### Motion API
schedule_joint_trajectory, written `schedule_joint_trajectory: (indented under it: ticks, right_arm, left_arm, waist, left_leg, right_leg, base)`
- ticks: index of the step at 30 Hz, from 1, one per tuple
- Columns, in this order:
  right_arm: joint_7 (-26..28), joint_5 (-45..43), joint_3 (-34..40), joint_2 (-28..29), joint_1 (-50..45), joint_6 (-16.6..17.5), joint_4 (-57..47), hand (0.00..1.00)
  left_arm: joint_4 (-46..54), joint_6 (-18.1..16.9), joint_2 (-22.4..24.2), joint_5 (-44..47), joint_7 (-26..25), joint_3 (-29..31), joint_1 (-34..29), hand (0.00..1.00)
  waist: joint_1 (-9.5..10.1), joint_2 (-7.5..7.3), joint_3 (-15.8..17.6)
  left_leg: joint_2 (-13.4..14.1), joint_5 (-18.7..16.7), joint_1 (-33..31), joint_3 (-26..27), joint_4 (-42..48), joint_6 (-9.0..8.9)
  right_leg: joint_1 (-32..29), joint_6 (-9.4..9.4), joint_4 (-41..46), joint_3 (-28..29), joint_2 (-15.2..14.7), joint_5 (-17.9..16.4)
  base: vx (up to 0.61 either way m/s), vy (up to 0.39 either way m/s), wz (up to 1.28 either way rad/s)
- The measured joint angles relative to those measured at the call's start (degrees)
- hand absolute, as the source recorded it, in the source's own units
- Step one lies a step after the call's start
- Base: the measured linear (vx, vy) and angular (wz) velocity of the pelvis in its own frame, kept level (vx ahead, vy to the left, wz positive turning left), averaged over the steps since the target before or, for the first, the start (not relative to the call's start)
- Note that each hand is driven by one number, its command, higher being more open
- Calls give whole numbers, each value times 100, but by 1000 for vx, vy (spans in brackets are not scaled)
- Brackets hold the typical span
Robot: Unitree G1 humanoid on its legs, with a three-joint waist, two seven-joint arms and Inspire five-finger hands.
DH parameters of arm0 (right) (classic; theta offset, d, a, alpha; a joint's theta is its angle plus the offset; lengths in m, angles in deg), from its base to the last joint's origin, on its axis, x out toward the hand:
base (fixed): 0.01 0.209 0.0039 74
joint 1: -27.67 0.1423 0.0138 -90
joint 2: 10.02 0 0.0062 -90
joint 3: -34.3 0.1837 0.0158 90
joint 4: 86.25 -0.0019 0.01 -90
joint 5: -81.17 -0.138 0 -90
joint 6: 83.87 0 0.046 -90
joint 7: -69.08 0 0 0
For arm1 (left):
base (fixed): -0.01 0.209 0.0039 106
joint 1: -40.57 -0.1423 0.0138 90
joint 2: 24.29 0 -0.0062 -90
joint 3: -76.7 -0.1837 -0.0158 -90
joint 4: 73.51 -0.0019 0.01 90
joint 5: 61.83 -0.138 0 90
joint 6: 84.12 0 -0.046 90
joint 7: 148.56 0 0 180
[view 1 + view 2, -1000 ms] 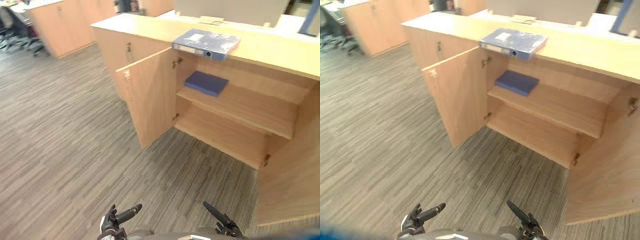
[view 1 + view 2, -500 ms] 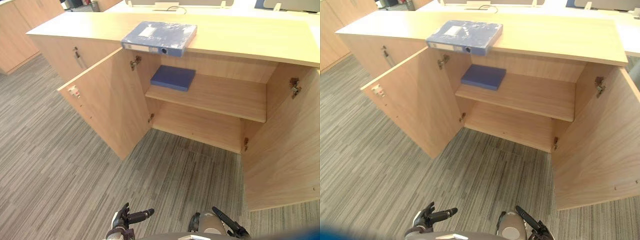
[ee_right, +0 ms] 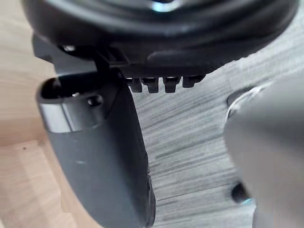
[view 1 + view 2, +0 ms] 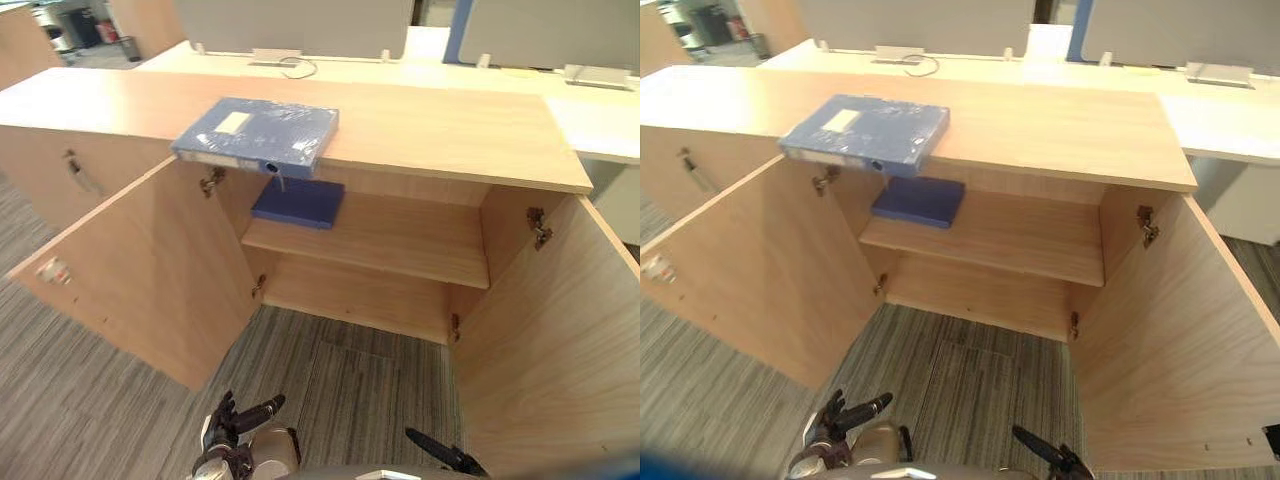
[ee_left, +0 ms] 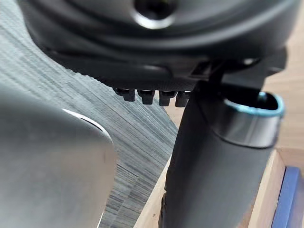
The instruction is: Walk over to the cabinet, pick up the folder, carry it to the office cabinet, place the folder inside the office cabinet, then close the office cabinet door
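In the left eye view, the cabinet takes up the upper and middle frame, and both its doors stand wide open. The left door swings out toward the lower left and the right door toward the lower right. The blue folder lies flat on the cabinet's top at upper left of centre, its spine over the front edge above the left door's hinge. Just below it, a darker blue book lies flat at the left end of the inner shelf. The left hand shows at the bottom edge left of centre, and the right hand at the bottom right of centre. Both are over the grey striped carpet, well apart from the folder.

In the right eye view, a white desk with grey screens runs behind the cabinet across the top of the frame.

In the left wrist view, the left hand's fingertips sit in a loose, relaxed row with the thumb beside them, and they grasp nothing. A blue strip at the lower right corner may be the book's edge, but it is too blurred to tell.

In the right wrist view, the right hand's fingertips and thumb are likewise slack and empty. Carpet lies past them and pale wood is at the frame's left.
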Motion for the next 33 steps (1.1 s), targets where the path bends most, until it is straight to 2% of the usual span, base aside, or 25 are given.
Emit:
schedule_joint_trajectory:
  ticks: [1, 2, 3, 4, 6, 7, 8, 9, 10, 11, 12, 13, 14, 15, 16, 17, 18, 19, 21, 22, 23, 26, 28, 30, 33]
  right_arm:
    - [-1, -2, 17, -13, -28, -7, -33, 100]
    - [-30, -3, 9, 71, -15, 5, -24, 100]
    - [-25, 0, -8, 178, -3, -6, -1, 100]
    - [-24, 0, 7, 265, 47, -4, 22, 100]
    - [-11, 3, 33, 291, 58, 34, 14, 100]
    - [-3, 5, 54, 261, 54, 56, 4, 100]
    - [4, 55, 70, 165, 38, 58, -91, 100]
    - [8, 104, 82, 112, 38, 78, -170, 100]
    - [7, 200, 84, 46, 38, 103, -228, 100]
    - [-3, 348, 56, -4, 72, 106, -299, 100]
    - [-81, 526, 38, -23, 83, 116, -395, 100]
    - [-130, 598, 38, -35, 90, 124, -400, 100]
    - [-220, 694, 16, -34, 99, 140, -402, 100]
    - [-299, 756, -6, 2, 103, 159, -406, 100]
    - [-335, 836, -11, 24, 99, 158, -404, 100]
    - [-371, 943, -96, 61, 72, 117, -376, 100]
    - [-390, 930, -78, 103, 84, 21, -382, 100]
    - [-400, 948, -109, 99, 91, 17, -381, 100]
    - [-445, 1144, -164, 3, 71, 18, -407, 100]
    - [-460, 1180, -184, 3, 62, -9, -405, 100]
    - [-473, 1250, -192, 11, 62, -20, -409, 100]
    - [-775, 2266, -270, 91, 74, -133, -531, 100]
    - [-840, 2607, -422, 82, -37, -261, -583, 100]
    - [-840, 2705, -453, 80, -132, -298, -623, 100]
    - [-838, 2711, -453, 82, -191, -306, -697, 100]
  left_arm:
    - [-47, 6, 106, 24, 3, -12, -37, 100]
    - [-91, 17, 41, 46, 15, -15, 42, 100]
    - [-188, 11, -72, 45, 10, -82, 136, 100]
    - [-258, 7, -159, 44, 16, -169, 144, 100]
    - [-460, 37, -182, 116, 8, -158, 174, 100]
    - [-482, 46, -180, 122, 7, -154, 163, 100]
    - [-490, 44, -112, 115, 17, -176, 96, 100]
    - [-495, 39, -105, 115, 21, -212, 86, 100]
    - [-518, 43, -115, 108, 26, -257, 89, 100]
    - [-590, 51, -139, 98, 25, -297, 94, 100]
    - [-622, 87, -154, 100, -15, -288, 108, 100]
    - [-622, 90, -155, 101, -25, -288, 111, 100]
    - [-620, 90, -144, 99, -51, -297, 112, 100]
    - [-620, 97, -141, 101, -97, -417, 131, 100]
    - [-616, 97, -142, 104, -104, -504, 141, 100]
    - [-600, 101, -147, 99, -107, -645, 163, 100]
    - [-557, 101, -189, 114, -71, -763, 147, 100]
    - [-558, 105, -181, 120, -75, -831, 149, 100]
    - [-380, 103, -86, 174, -9, -886, -4, 100]
    - [-212, 103, -58, 258, 26, -888, -120, 100]
    - [-108, 109, -55, 428, 65, -897, -186, 100]
    - [848, 274, -17, 1473, 152, -868, -711, 100]
    - [1638, 310, 112, 2080, 140, -798, -1124, 100]
    - [2091, 309, 325, 2488, 90, -603, -1317, 100]
    - [3071, 286, 667, 2829, -113, -157, -1606, 100]
  waist:
    - [16, 211, -74]
    - [-24, 59, -91]
    - [-36, -151, -156]
    - [-11, -261, -205]
    - [2, -247, -231]
    - [16, -227, -242]
    - [89, -184, -284]
    - [70, -182, -282]
    - [27, -177, -279]
    - [-64, -173, -265]
    - [-87, -194, -269]
    - [-84, -191, -266]
    - [-80, -162, -266]
    - [-87, -88, -223]
    - [-92, -49, -202]
    - [-116, -17, -172]
    - [-146, -62, -166]
    - [-165, 9, -168]
    - [-186, 170, -251]
    - [-185, 199, -274]
    - [-182, 202, -289]
    - [-126, 141, -425]
    - [-14, 1, -547]
    - [16, -56, -605]
    - [35, -38, -653]
  left_leg:
    - [-14, 973, -53, -403, -531, -46]
    - [-153, 877, -44, -393, -433, -185]
    - [-376, 861, 2, -357, -602, -131]
    - [-513, 872, 137, -252, -848, -112]
    - [-697, 853, 521, -70, -1215, 25]
    - [-764, 855, 703, 24, -1392, 107]
    - [-1031, 836, 1223, 315, -1945, 180]
    - [-1163, 848, 1404, 351, -2129, 202]
    - [-1269, 856, 1568, 369, -2269, 229]
    - [-1437, 822, 1769, 411, -2389, 276]
    - [-1500, 762, 1864, 444, -2424, 337]
    - [-1498, 749, 1929, 450, -2472, 327]
    - [-1439, 734, 1996, 457, -2556, 308]
    - [-1316, 716, 2024, 452, -2555, 283]
    - [-1239, 720, 2016, 452, -2531, 285]
    - [-1123, 692, 1998, 430, -2444, 242]
    - [-1089, 638, 2005, 396, -2374, 162]
    - [-1025, 624, 2015, 365, -2373, 138]
    - [-833, 562, 2019, 290, -2375, -40]
    - [-725, 528, 2052, 252, -2370, -137]
    - [-673, 519, 2053, 234, -2376, -153]
    - [-417, 490, 1957, 203, -2435, -226]
    - [-323, 486, 1928, 145, -2497, -270]
    - [-326, 486, 1933, 85, -2525, -270]
    - [-356, 487, 1950, 55, -2532, -268]
  right_leg:
    - [181, 232, -135, 82, 112, -68]
    - [261, 322, -174, 81, -52, -118]
    - [242, 474, -179, 88, -303, -35]
    - [196, 654, -124, 131, -516, 103]
    - [91, 874, 329, 276, -813, 292]
    - [-43, 878, 708, 407, -958, 295]
    - [-822, 686, 2336, 760, -1434, 395]
    - [-1107, 437, 2986, 755, -1671, 536]
    - [-1317, 107, 3512, 722, -1890, 705]
    - [-1618, -381, 4266, 574, -2276, 860]
    - [-1831, -398, 4554, 204, -2530, 794]
    - [-1907, -296, 4520, -3, -2572, 714]
    - [-2071, 44, 4254, -314, -2509, 416]
    - [-2142, 350, 3668, -380, -2195, 137]
    - [-2158, 464, 3298, -323, -1990, 64]
    - [-2119, 527, 2469, -141, -1614, 50]
    - [-1958, 440, 1828, -107, -1433, 8]
    - [-1872, 416, 1706, -157, -1337, 29]
    - [-1745, 377, 1477, -270, -1115, 58]
    - [-1622, 348, 1301, -350, -982, 71]
    - [-1569, 313, 1190, -388, -905, 93]
    - [-1393, 177, 532, -493, -498, 329]
    - [-1213, 153, 100, -594, -314, 486]
    - [-1066, 154, -120, -688, -271, 550]
    - [-937, 172, -320, -723, -274, 621]
  base:
    - [421, 252, -34]
    - [423, 240, 7]
    - [376, 231, 21]
    - [346, 224, 8]
    - [268, 213, -23]
    - [315, 333, -71]
    - [283, 359, -67]
    - [267, 361, -58]
    - [184, 276, -9]
    - [139, 222, -5]
    - [124, 186, -5]
    - [107, 125, -12]
    - [129, 70, -10]
    - [129, 41, -8]
    - [137, -39, 2]
    - [131, -114, 5]
    - [137, -142, 5]
    - [125, -166, 6]
    - [108, -181, 6]
    - [85, -164, 7]
    - [74, -150, 6]
    - [77, -121, 3]
    - [102, -88, 16]
    - [89, -40, 18]
    - [58, -4, 9]
